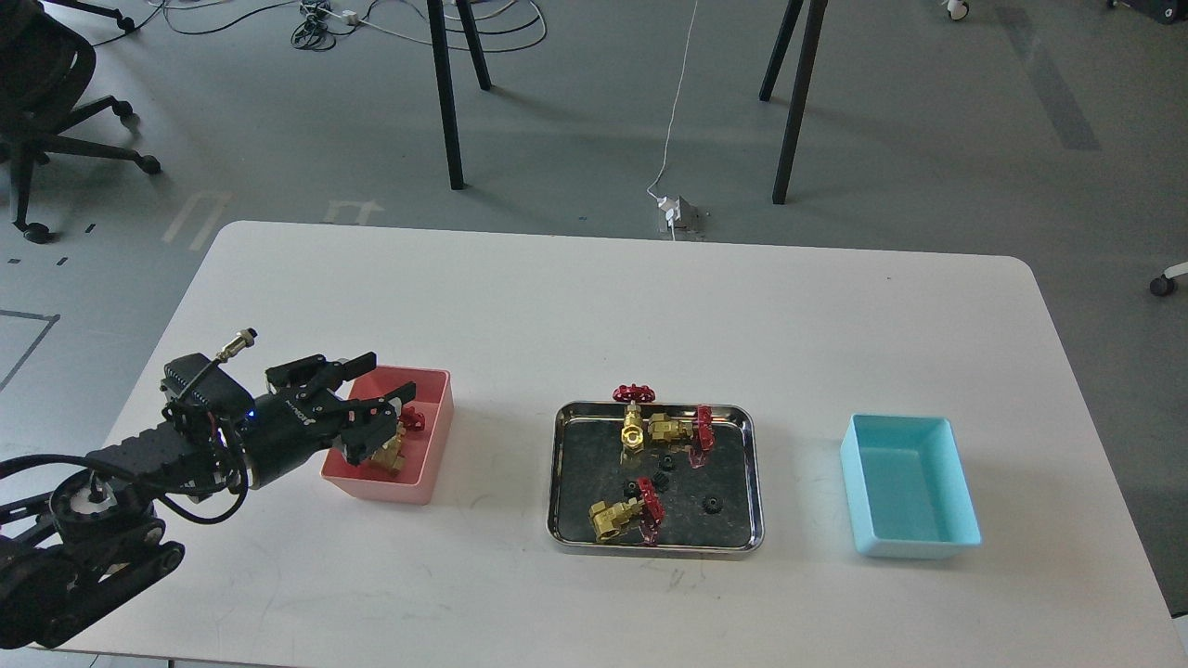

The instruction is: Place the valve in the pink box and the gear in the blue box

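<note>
My left gripper hangs over the left end of the pink box, its jaws spread apart with nothing between them. One brass valve with a red handwheel lies inside the pink box, just under and partly hidden by the lower finger. Three more valves lie in the steel tray at the table's middle. Four tiny black gears lie in the tray between them. The blue box stands at the right and looks empty. My right gripper is out of view.
The white table ends close in front of the tray and boxes. Beyond its far edge are black stand legs, floor cables and an office chair at the far left.
</note>
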